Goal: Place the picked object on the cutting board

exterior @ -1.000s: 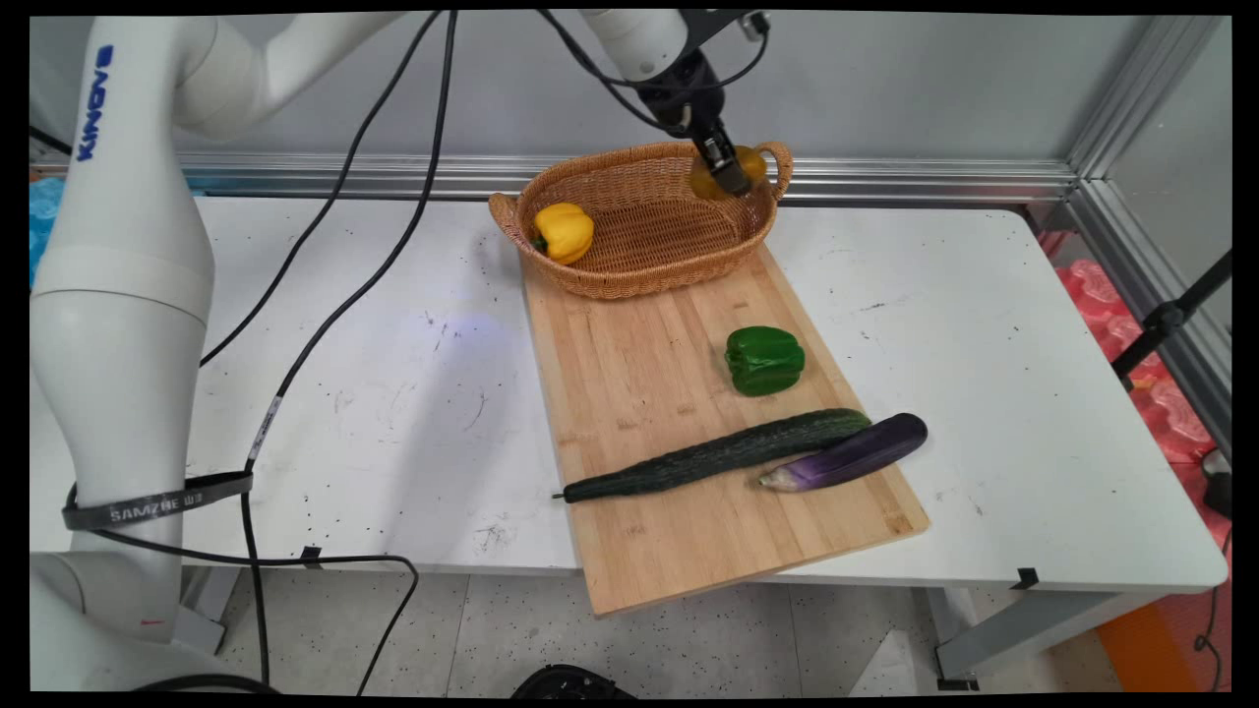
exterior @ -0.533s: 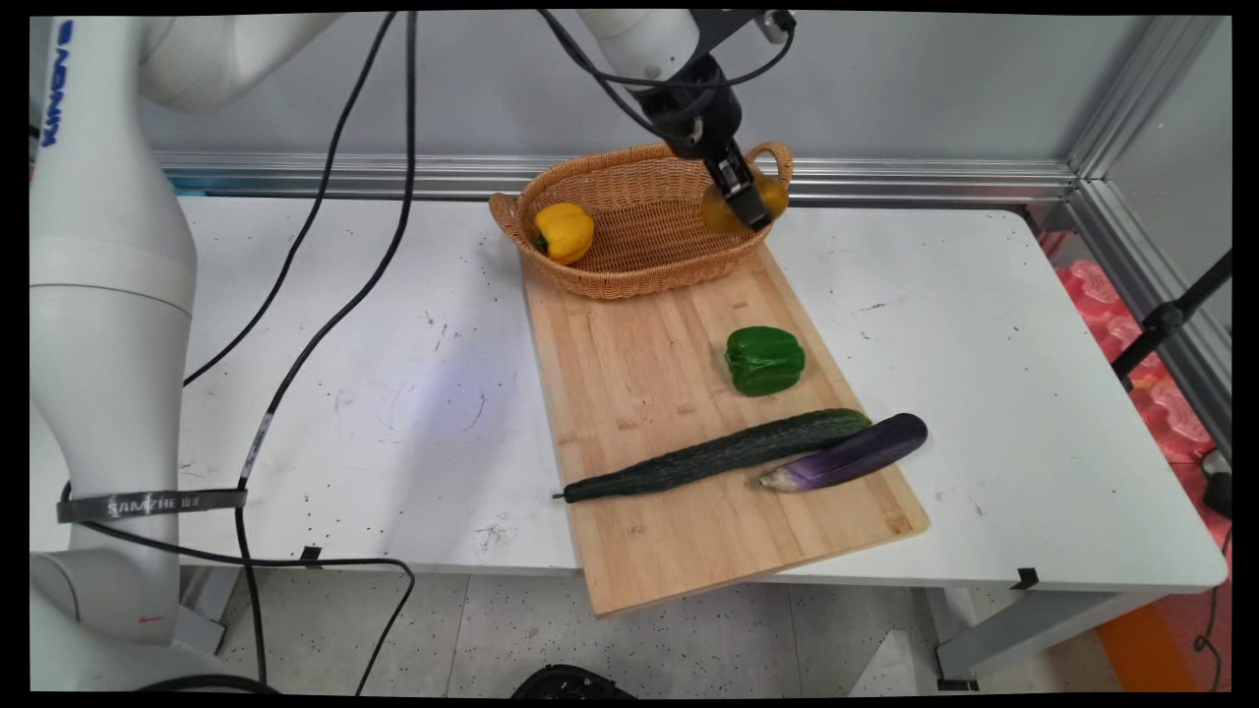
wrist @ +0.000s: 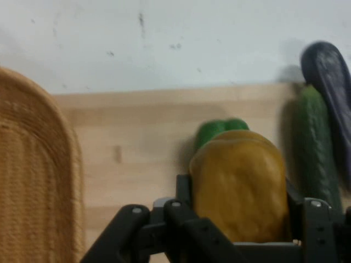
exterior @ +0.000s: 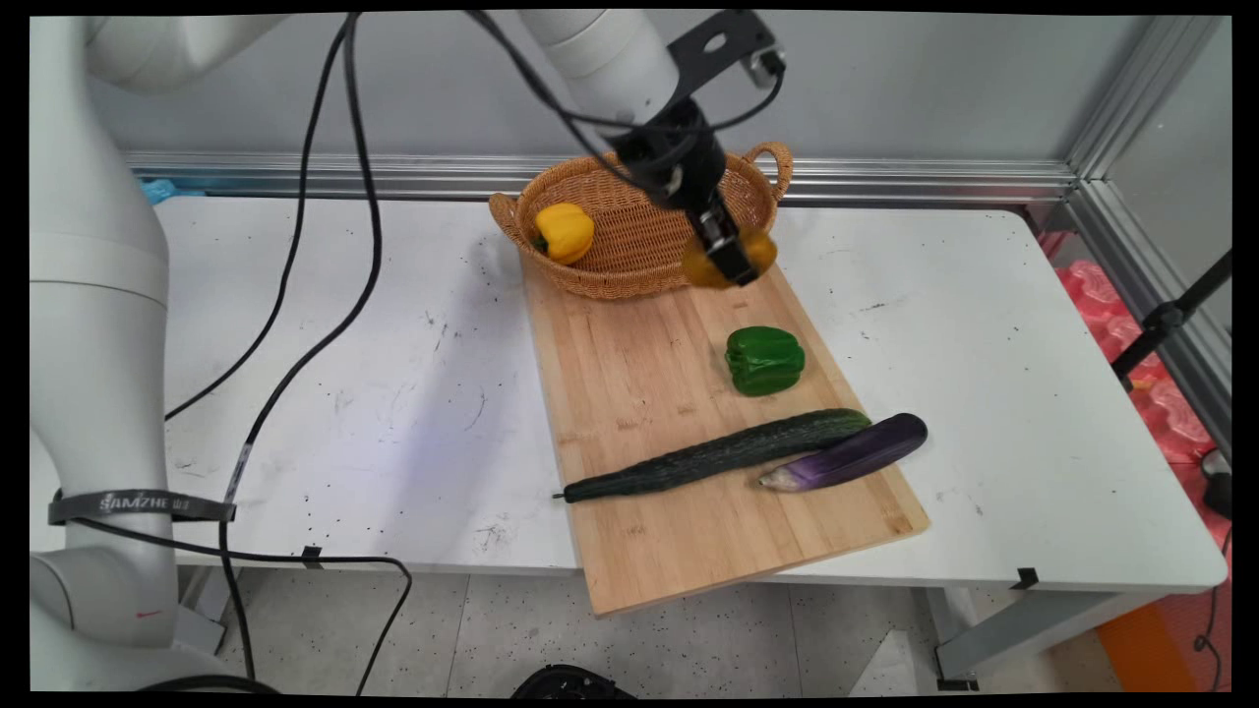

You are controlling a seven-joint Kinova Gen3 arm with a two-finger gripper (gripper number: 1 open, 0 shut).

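Here the gripper point(exterior: 730, 264) hangs in the air over the far end of the wooden cutting board point(exterior: 629, 413), just past the near rim of the wicker basket point(exterior: 629, 270), with its jaws pinching an orange-yellow bell pepper point(exterior: 757, 251) from 2 sides. In the hand view the orange-yellow bell pepper point(wrist: 239, 186) sits squarely between the black fingers point(wrist: 184, 189), filling the gap, so it lies directly in the jaws rather than off to either side. It is a rounded, blocky thing with no marked long axis that I can make out.

Below and nearer along the board lies the green bell pepper point(exterior: 764, 360), close beneath the held one but apart from it; in the hand view the green bell pepper point(wrist: 218, 130) peeks out just behind it. Nearer still, the cucumber point(exterior: 718, 454) lies slantwise across the board, its long axis running from near-left to far-right, and the purple eggplant point(exterior: 846, 452) lies just beside it at the board's right edge, on much the same slant. A second yellow bell pepper point(exterior: 564, 231) rests in the left end of the basket.

Against the picture of 1 second ago, the gripper and its pepper have come out of the basket's far-right corner, over the rim, toward the near side and a little higher. Half a second ago they were above the basket's right wall. The other vegetables, the basket and the board have not shifted.
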